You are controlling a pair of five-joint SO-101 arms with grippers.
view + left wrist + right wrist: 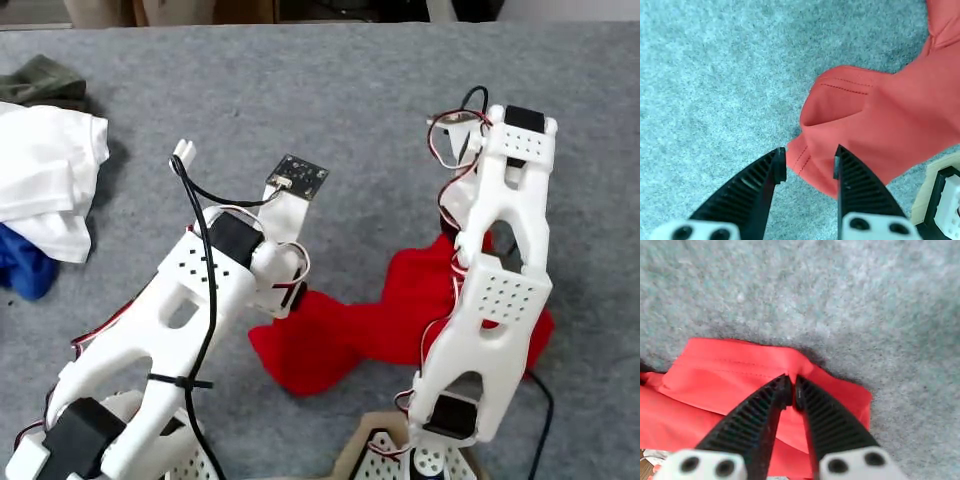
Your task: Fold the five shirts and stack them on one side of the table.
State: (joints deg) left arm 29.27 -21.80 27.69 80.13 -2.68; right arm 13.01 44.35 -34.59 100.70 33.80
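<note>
The table surface (330,90) is covered edge to edge in grey felt-like cloth, which I judge will grip fabric rather than let it slide, so a shirt probably has to be lifted rather than dragged. Past its far edge a thin strip of the room is cropped too tightly to make out. The red shirt (340,335) lies crumpled close to the near edge, between the middle and the right side, partly under the two arms. It looks light, limp and thin. It will sag from any single hold and keep no shape, so it wants two holds well apart, best on the stitched hems or corners, where the doubled cloth gives the jaws something firm. At the left edge, toward the far left corner, a white shirt (50,170) lies heaped over a blue shirt (20,265), with an olive shirt (45,80) bunched behind them. All three are unfolded and equally floppy. The left gripper (809,162) hangs with a moderate gap between its jaws just above a hemmed corner of the red shirt (890,115), not gripping it. The right gripper (792,387) is closed to a sliver on the hemmed edge of the red shirt (730,375) and seems to pinch it. A dark shadow under that edge suggests it is raised off the felt.
</note>
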